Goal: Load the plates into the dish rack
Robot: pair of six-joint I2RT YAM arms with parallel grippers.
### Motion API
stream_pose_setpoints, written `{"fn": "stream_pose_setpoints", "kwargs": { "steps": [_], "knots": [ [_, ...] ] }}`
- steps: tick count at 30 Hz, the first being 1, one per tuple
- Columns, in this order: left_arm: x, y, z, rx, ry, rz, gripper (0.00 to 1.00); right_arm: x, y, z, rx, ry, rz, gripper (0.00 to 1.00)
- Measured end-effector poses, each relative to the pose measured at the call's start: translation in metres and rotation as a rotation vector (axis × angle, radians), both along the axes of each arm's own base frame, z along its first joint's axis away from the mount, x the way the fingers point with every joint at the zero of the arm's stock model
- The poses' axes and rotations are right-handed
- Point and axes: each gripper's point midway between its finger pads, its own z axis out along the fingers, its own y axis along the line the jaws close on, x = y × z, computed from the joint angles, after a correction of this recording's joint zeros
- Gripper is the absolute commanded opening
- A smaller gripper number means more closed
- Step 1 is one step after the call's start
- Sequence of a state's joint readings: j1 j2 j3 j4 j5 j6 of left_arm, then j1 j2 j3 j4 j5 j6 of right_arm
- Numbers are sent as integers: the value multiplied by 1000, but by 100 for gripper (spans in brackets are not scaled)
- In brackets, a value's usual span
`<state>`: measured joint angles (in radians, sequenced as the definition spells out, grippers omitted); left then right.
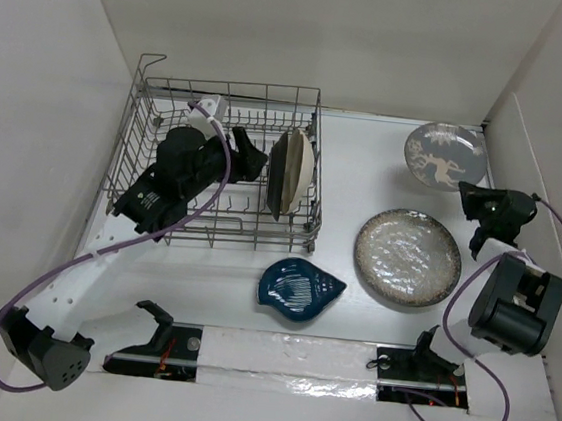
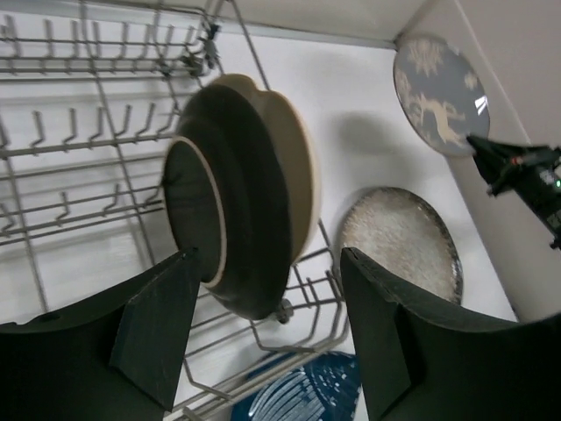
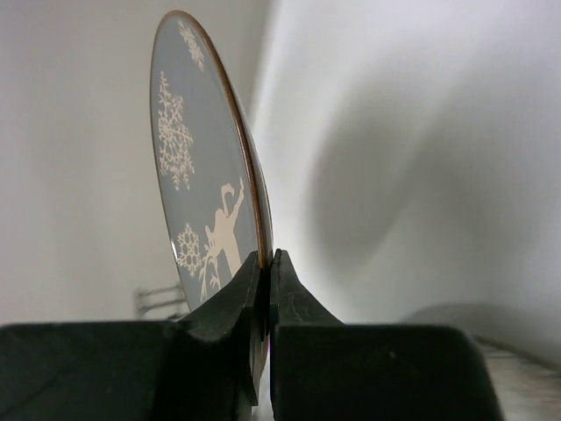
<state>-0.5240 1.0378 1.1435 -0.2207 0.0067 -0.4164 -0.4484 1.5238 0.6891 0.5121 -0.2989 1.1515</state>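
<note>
Right wrist view shows your right gripper [image 3: 266, 263] clamped on the grey floral plate [image 3: 202, 175] at far right, so carry it left to the dish rack [image 1: 231, 93], where your left gripper [image 2: 267, 256] hangs open.

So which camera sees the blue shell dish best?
The top view: the whole shell dish lies in plain sight beside the rack. The left wrist view catches only a corner; the right wrist view misses it.

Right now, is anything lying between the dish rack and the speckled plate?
No. In the top view only bare white table separates the rack from the speckled plate; the blue dish sits clear of that gap.
</note>
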Motion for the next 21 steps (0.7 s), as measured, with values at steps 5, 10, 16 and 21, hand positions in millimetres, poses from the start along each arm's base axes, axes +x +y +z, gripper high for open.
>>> {"fn": "stream_pose_setpoints", "kwargs": {
  "steps": [5, 10, 16, 21],
  "knots": [
    [-6, -26, 13, -77, 22, -124, 81, -4, 50, 92, -73, -234, 134, 0],
    [-12, -43, 49, -173, -21, -208, 82, -14, 128, 154, -115, -384, 331, 0],
    [-2, -59, 74, -220, -62, -260, 82, -35, 225, 182, -74, -463, 613, 0],
    [18, -70, 53, -193, -13, -251, 78, -54, 283, 183, -12, -474, 796, 0]
  ]
}}
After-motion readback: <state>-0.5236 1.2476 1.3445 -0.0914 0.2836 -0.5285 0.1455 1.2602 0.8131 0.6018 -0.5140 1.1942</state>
